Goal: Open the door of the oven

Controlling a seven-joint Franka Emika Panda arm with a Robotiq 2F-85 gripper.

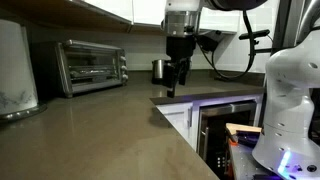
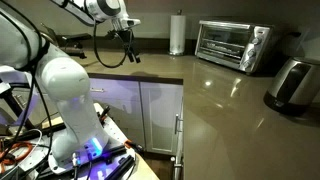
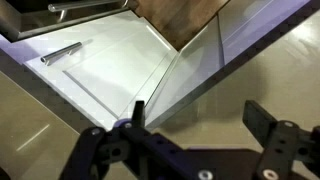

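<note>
The oven is a small steel toaster oven standing at the back of the counter; it also shows in an exterior view. Its door has a dark glass window and a bar handle along the top, and it is shut. My gripper hangs above the counter's near corner, well away from the oven. In the wrist view my gripper is open and empty, over the counter edge and white cabinet fronts. The oven is out of the wrist view.
A steel kettle stands behind my gripper. A paper towel roll stands beside the oven. The kettle sits nearer on the counter. A dark glass-fronted built-in appliance is under the counter. The counter is brown.
</note>
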